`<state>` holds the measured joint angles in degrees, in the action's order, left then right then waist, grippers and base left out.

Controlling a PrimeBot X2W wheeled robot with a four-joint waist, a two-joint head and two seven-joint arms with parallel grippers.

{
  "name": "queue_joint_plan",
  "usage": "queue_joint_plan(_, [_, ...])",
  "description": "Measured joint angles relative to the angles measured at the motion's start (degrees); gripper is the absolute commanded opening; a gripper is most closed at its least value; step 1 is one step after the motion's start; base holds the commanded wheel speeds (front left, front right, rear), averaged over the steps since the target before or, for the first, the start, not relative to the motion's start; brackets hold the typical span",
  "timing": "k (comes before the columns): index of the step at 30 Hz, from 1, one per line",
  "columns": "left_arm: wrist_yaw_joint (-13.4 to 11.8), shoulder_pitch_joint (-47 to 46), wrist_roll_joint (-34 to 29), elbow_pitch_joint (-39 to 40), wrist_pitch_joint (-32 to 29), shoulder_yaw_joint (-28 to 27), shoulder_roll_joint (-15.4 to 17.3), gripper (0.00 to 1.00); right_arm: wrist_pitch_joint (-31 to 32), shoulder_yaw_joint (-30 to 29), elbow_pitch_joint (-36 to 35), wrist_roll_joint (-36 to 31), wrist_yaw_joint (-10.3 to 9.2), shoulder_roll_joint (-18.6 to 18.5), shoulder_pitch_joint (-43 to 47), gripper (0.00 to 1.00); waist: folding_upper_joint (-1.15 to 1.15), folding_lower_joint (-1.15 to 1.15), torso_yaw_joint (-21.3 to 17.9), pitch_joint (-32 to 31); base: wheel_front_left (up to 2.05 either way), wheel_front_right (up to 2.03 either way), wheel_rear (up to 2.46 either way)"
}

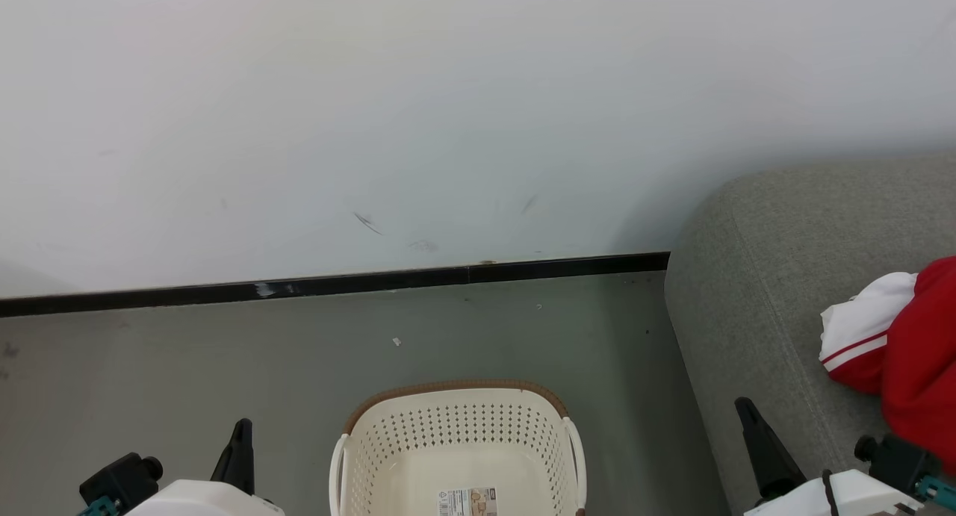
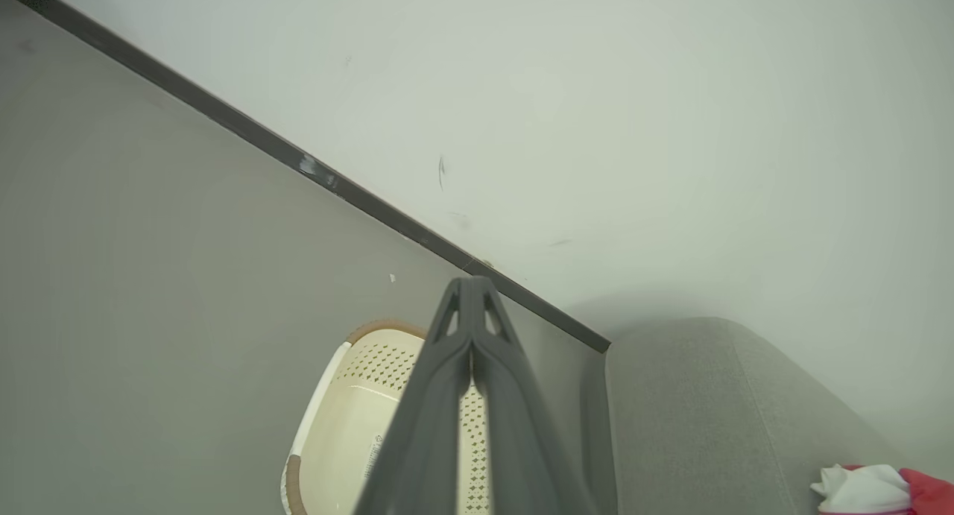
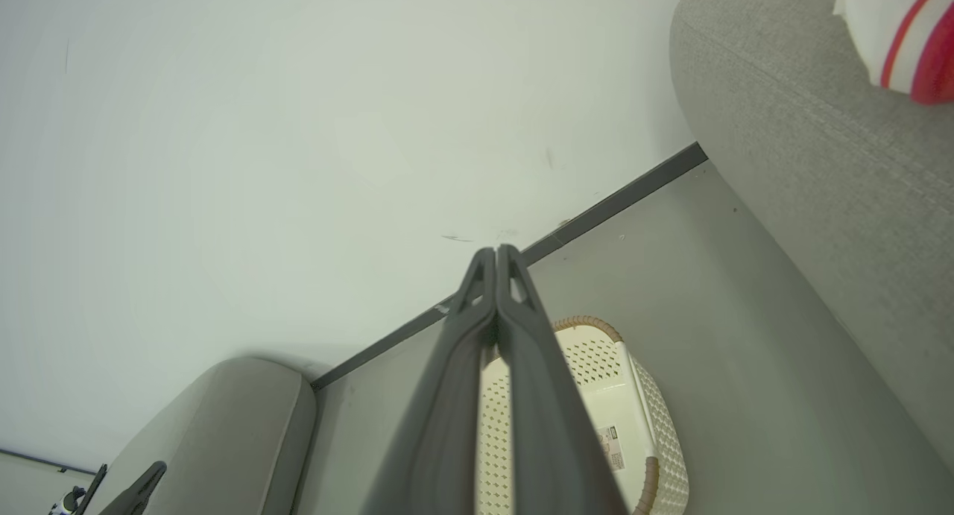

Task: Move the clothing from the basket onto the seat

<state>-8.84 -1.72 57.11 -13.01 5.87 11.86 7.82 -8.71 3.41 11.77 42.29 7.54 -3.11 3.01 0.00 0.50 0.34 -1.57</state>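
- left gripper (image 2: pixel 471 291): both fingers pressed together, nothing between them, poised above the floor (image 1: pixel 149 367) just left of the basket (image 1: pixel 455 387)
- right gripper (image 3: pixel 496 261): likewise clenched on nothing, low at the front edge of the seat (image 1: pixel 754 292), near the clothing (image 1: pixel 915 352)
- basket: upright on the floor between the two arms, close beside the seat; the perforated walls and the paper label (image 1: pixel 468 501) on its bottom show bare, no fabric in the part on view (near end cut off by the frame, and the fingers hide a strip in both wrist views)
- clothing: red and white heap lying on the seat cushion, right side, well apart from the basket
- judgement: transfer looks done or all but done
- step in hand, as I read it: check the hidden near end of the basket; if a piece is left, part the fingers first, drop in from above between the walls, pinch a fold, lift clear of the brown rim, then lay it by the heap, back from the seat's rounded edge so it won't slide off
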Motion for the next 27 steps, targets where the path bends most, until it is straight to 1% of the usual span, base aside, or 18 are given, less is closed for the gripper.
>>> queue_joint_plan(8, [1.96,0.0,4.9,0.21,-1.79,-2.12,-0.6,0.0,1.24,-0.6,0.4,7.6,-0.03,-0.6,-0.27,0.0,0.0,-0.17,-0.04,0.22,0.0,0.0,0.0])
queue_joint_plan(16, [3.07,-0.02,9.49,0.31,-3.26,-4.24,-1.26,0.0,2.44,-1.01,1.16,15.18,-0.04,-1.22,-2.25,0.0,0.0,-0.36,-0.08,0.54,0.0,0.0,0.0])
queue_joint_plan(19, [4.13,-0.04,11.41,0.36,-3.85,-5.1,-1.75,0.0,2.94,-1.11,1.43,18.06,-0.04,-1.33,-2.29,0.0,0.0,-0.41,-0.11,0.66,0.0,0.0,0.0])
queue_joint_plan(27, [5.73,-0.09,16.12,0.51,-5.38,-7.25,-2.42,0.0,4.31,-1.62,1.75,25.62,-0.04,-1.96,-2.85,0.0,0.0,-0.45,-0.16,0.92,0.0,0.0,0.0])
